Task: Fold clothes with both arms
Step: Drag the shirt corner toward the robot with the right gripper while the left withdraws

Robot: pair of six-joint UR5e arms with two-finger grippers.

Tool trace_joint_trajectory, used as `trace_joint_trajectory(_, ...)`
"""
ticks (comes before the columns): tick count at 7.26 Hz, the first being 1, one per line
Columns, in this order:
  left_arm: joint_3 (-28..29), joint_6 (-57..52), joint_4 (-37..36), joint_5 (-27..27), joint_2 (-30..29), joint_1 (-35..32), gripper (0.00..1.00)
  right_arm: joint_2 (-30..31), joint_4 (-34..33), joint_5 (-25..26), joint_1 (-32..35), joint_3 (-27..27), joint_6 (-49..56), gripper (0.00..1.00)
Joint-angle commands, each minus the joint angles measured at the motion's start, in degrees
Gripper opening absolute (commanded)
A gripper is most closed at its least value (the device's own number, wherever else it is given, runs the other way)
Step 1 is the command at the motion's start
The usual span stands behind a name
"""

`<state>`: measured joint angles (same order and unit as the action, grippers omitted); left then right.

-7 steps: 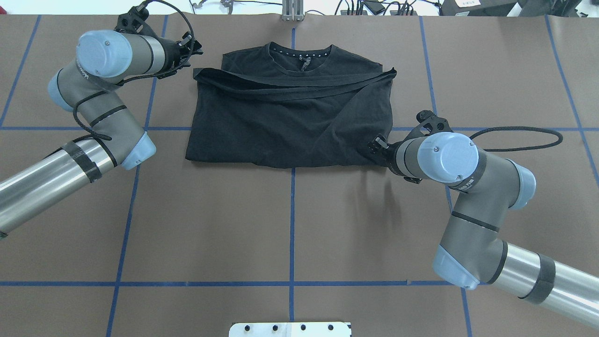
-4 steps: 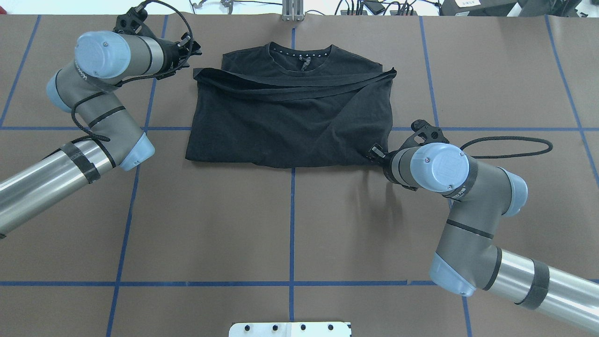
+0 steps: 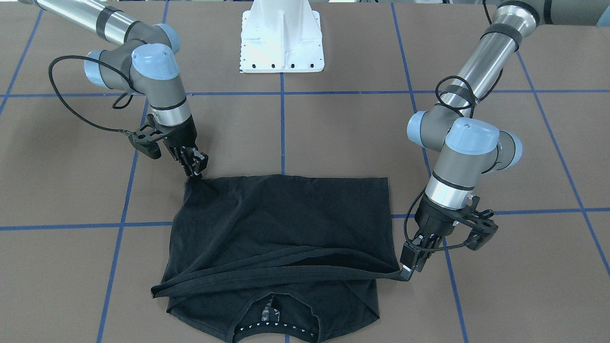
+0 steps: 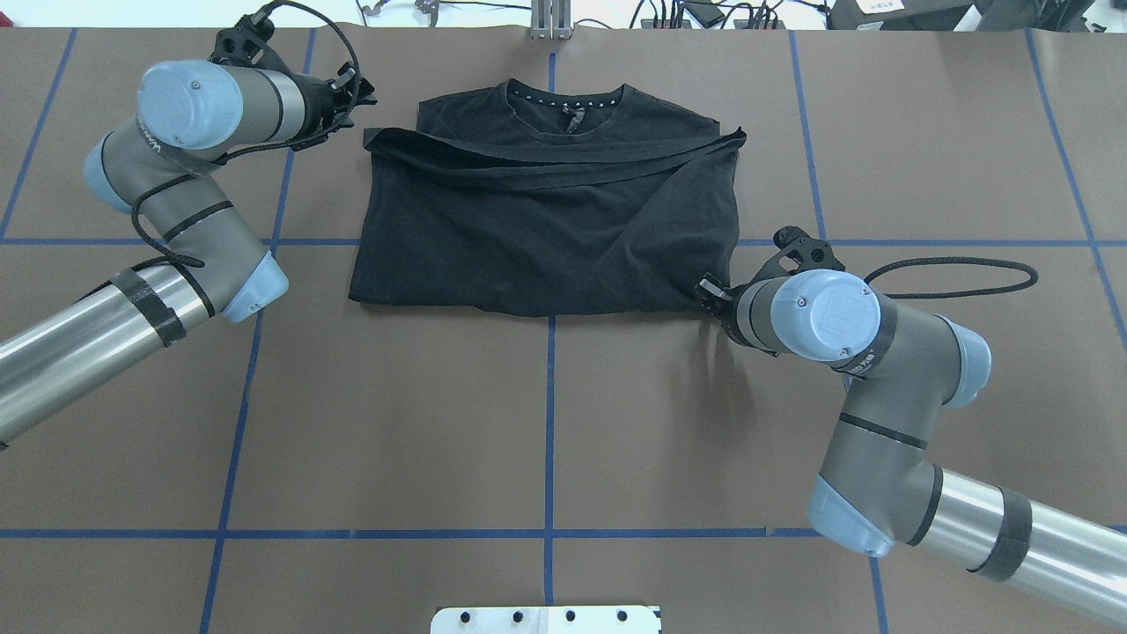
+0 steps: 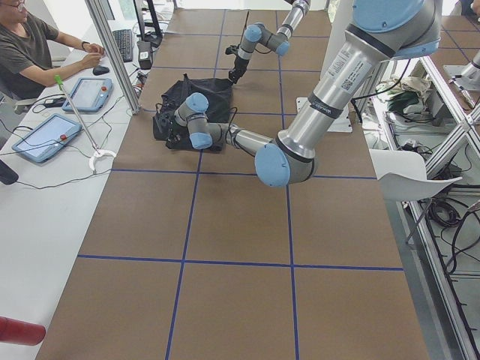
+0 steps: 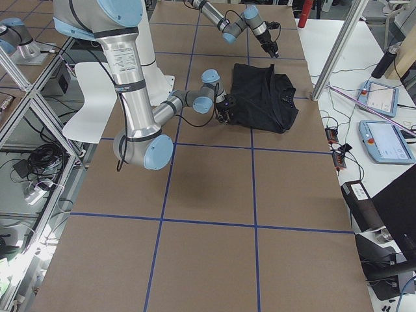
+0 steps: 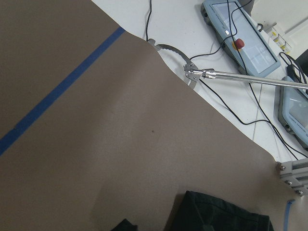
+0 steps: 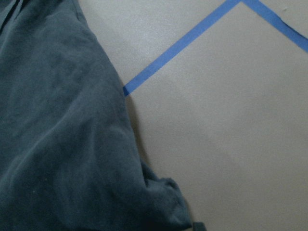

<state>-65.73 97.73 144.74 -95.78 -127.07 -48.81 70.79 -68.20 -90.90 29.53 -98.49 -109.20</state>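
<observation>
The black T-shirt (image 4: 546, 220) lies folded flat on the brown table, collar (image 4: 568, 101) at the far side and the hem (image 4: 546, 163) laid across below it. My left gripper (image 3: 408, 272) hovers at the hem's left corner, its fingers seemingly open and apart from the cloth. At the shirt's near right corner my right gripper (image 3: 194, 174) is closing, fingertips touching the bunched cloth. In the right wrist view the T-shirt (image 8: 57, 125) fills the left side, with its crumpled corner at the bottom edge. The logo is visible.
The white pedestal base (image 3: 282, 38) stands at the robot's side of the table. A black cable loop (image 4: 960, 269) lies right of the right wrist. A person (image 5: 30, 45) sits at a side desk with tablets (image 5: 45, 135) beyond the table's far edge.
The right arm lowered, settling at the shirt's near right corner. The left arm drifted slightly left. The shirt has not moved.
</observation>
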Motion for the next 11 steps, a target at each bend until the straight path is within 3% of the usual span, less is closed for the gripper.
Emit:
trace_joint_trajectory(1, -0.02, -0.08, 0.01, -0.02, 0.15, 0.03, 0.54, 0.31, 0.0, -0.59, 0.26, -0.21, 0.39, 0.0)
trace_joint_trajectory(3, -0.02, -0.08, 0.01, -0.11, 0.15, 0.03, 0.54, 2.75, -0.26, -1.38, 0.79, -4.05, 0.48, 0.0)
trace_joint_trajectory(6, -1.68, 0.0, -0.16, -0.19, 0.24, -0.05, 0.54, 13.19, -0.79, -5.25, 1.5, -16.86, 0.4, 0.0)
trace_joint_trajectory(8, -6.58, 0.27, -0.16, -0.8, 2.07, -0.05, 0.54, 17.7, -0.7, -16.26, -0.33, -25.58, -10.69, 0.0)
trace_joint_trajectory(9, -8.7, 0.44, -0.25, -3.94, 2.96, -0.14, 0.54, 18.15, -0.62, -18.85, -5.75, -26.74, -16.34, 0.0)
trace_joint_trajectory(11, -12.12, 2.63, -1.65, -5.02, 3.4, -0.05, 0.54, 18.07, -0.09, -27.71, -13.49, -29.38, -27.26, 0.0)
